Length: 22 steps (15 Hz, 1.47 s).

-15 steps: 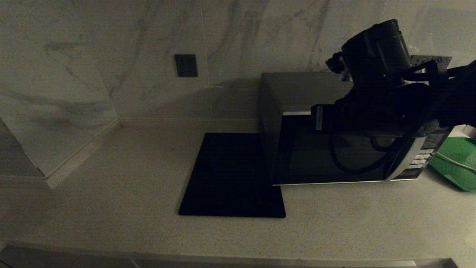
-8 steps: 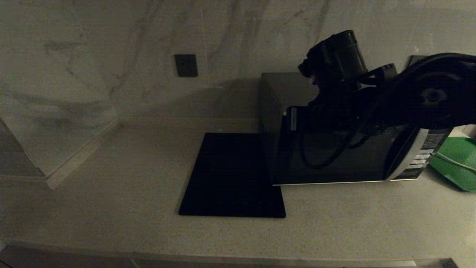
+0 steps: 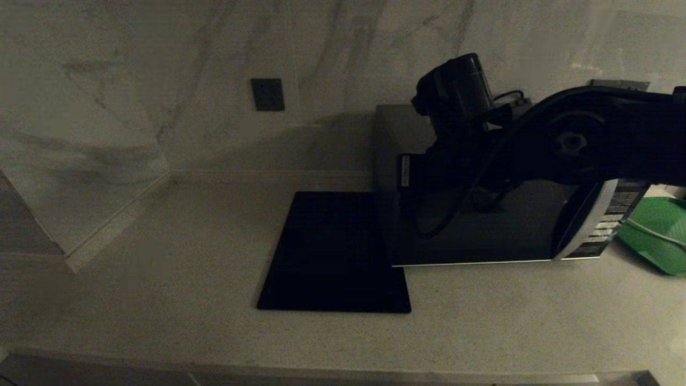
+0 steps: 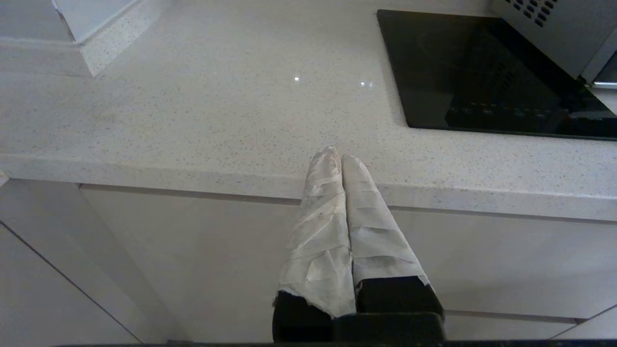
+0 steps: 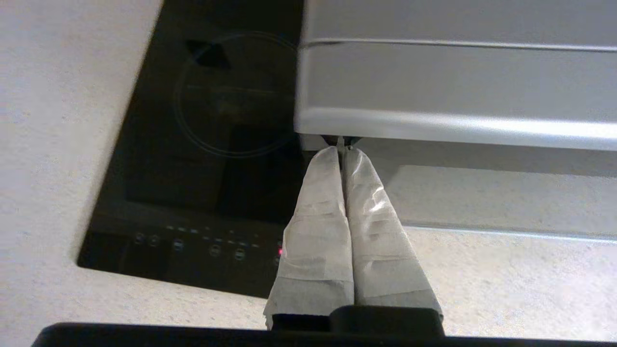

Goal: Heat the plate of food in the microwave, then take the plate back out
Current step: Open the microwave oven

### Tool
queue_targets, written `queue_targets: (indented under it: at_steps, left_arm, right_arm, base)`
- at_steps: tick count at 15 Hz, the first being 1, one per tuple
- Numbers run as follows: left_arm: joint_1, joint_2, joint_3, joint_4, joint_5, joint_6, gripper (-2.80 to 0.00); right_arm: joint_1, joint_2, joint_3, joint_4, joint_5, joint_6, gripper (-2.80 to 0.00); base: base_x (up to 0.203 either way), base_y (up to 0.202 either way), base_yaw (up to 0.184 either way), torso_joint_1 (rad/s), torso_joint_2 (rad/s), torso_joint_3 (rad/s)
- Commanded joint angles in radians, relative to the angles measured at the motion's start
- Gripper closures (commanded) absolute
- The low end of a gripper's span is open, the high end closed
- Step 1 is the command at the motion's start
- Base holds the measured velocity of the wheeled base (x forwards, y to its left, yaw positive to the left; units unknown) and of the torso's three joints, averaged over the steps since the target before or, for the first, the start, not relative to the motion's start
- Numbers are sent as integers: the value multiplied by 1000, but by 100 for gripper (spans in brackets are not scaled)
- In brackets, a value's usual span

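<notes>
The microwave (image 3: pixel 482 241) stands on the counter at the right with its dark glass door closed. My right arm (image 3: pixel 568 145) reaches across its front from the right, the wrist near the door's left edge. My right gripper (image 5: pixel 343 150) is shut and empty, its taped fingertips close to the silver top edge of the microwave (image 5: pixel 458 82), at the corner beside the black cooktop (image 5: pixel 217 144). My left gripper (image 4: pixel 337 154) is shut and empty, parked low in front of the counter edge. The plate of food is out of view.
A flat black square cooktop (image 3: pixel 335 252) with a row of touch buttons lies just left of the microwave. A green mesh tray (image 3: pixel 656 230) sits at the far right. The marble wall behind carries a dark socket (image 3: pixel 267 94). A wall corner juts in at the left.
My right arm has shifted a little leftward across the microwave's front, from the left part of the door to the door's left edge. Its gripper stayed shut. The left arm has not moved.
</notes>
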State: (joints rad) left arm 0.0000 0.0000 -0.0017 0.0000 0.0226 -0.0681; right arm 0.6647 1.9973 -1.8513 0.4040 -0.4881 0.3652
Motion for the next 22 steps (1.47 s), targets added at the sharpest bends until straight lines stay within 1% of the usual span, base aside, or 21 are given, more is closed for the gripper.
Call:
queue_targets:
  at_steps: [1, 9, 13, 16, 17, 19, 22]
  left_arm:
    - [0, 0, 0, 0, 0, -1, 0]
    - [0, 0, 0, 0, 0, -1, 0]
    - [0, 0, 0, 0, 0, -1, 0]
    - [0, 0, 0, 0, 0, -1, 0]
    - [0, 0, 0, 0, 0, -1, 0]
    - [0, 0, 0, 0, 0, -1, 0]
    - [0, 0, 0, 0, 0, -1, 0]
  right_arm:
    - [0, 32, -28, -7, -3, 2, 0]
    - [0, 65, -65, -11, -4, 3, 0]
    - [1, -52, -45, -3, -4, 2, 0]
    - [-17, -187, -28, 40, -5, 0, 0]
    - [-36, -241, -24, 66, -6, -1, 0]
    - [-104, -359, -5, 133, -13, -11, 0]
    - [-280, -588, 89, 224, -20, -47, 0]
  base:
    - [0, 0, 0, 0, 0, 0]
    - [0, 0, 0, 0, 0, 0]
    - [0, 0, 0, 0, 0, 0]
    - [0, 0, 0, 0, 0, 0]
    - [0, 0, 0, 0, 0, 0]
    - [0, 0, 0, 0, 0, 0]
    - [0, 0, 0, 0, 0, 0]
